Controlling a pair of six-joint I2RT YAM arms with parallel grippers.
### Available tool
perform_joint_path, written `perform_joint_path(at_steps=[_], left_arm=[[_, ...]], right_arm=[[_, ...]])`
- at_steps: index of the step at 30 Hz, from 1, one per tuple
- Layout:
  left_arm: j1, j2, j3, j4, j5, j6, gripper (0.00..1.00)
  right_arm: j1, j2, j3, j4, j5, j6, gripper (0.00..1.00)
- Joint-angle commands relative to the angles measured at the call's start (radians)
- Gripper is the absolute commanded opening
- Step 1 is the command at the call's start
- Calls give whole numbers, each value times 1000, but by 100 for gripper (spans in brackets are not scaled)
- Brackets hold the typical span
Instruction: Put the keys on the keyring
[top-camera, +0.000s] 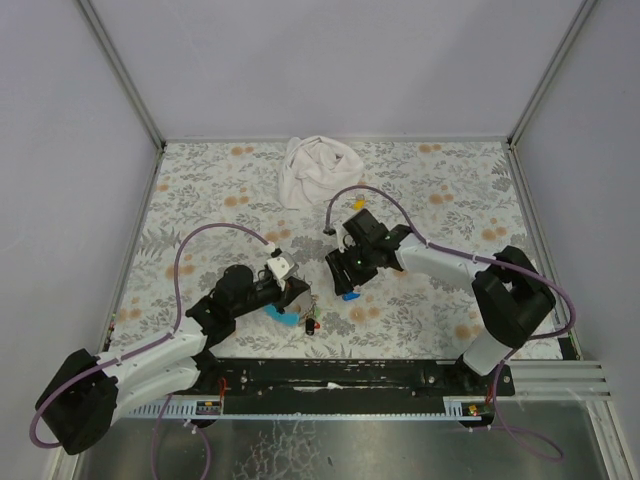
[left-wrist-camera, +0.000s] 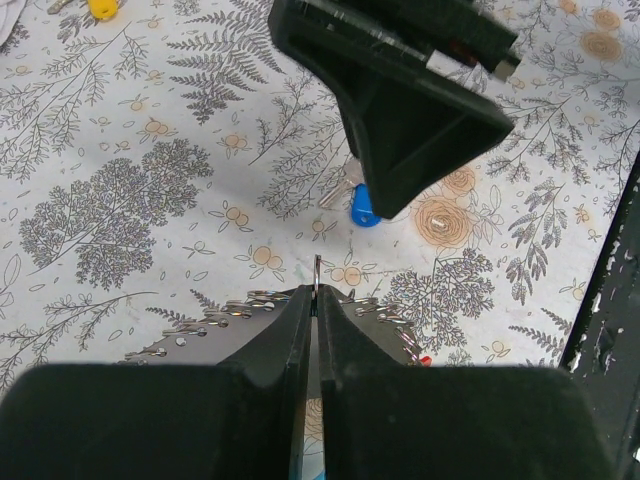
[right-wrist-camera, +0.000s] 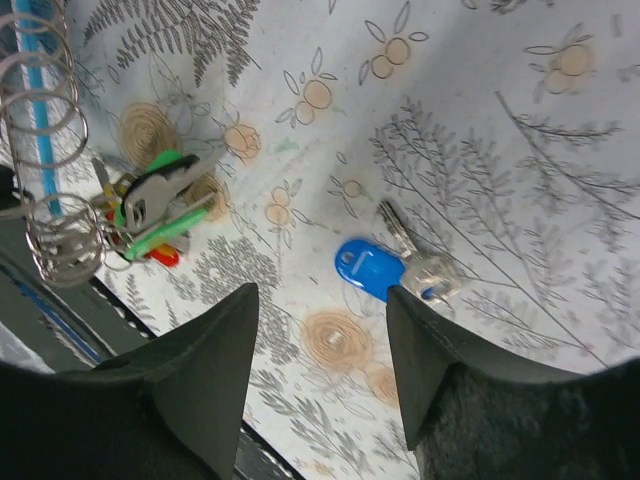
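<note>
1. Grip: your left end effector (left-wrist-camera: 313, 298) was clamped shut on the keyring (left-wrist-camera: 315, 270), whose thin metal ring stood on edge between the fingertips, low over the table (left-wrist-camera: 120, 120).
2. Your right end effector (right-wrist-camera: 320, 305) hung open just above the table and gripped nothing.
3. You had the blue key (right-wrist-camera: 368, 268) lying flat on the table under that open gap, nearer one finger than the other. Whether it touched that finger, you could not tell.
4. Your green keys (right-wrist-camera: 160, 200) lay bunched with a small red piece near the table's near edge, just beside a cluster of metal rings (right-wrist-camera: 60, 240).
5. From above, your two end effectors sat near each other at mid-table, the left one closer to the arm bases.
6. A blue strap (top-camera: 280, 315) lay on the table right by the left end effector, next to the green keys.
7. You had a bunched white cloth (top-camera: 318, 170) at the far edge, close to a small yellow piece.
</note>
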Motion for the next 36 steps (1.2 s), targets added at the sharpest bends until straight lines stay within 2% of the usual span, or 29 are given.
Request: perform_joint_path(at_steps=[1,7,10,14,29,36], left_arm=[[5,-19,0,56,-14,-9,0],[5,-21,0,54,-14,-9,0],[4,-20,0,54,-12,-9,0],[5,-15,2,54,-9,-9,0],[5,5,8,57,7,-6,0],[5,5,8,57,10,-6,0]], right_arm=[[-9,-55,76,-180,104,-189,62],[-10,21,95,-257,138,-305,59],[-28,43,89,-231,115,-319,48],[-78,59,83,-193,45,-317,43],[-156,141,55,-131,-112,-333,42],[-158,124,35,-139,-133,-334,31]])
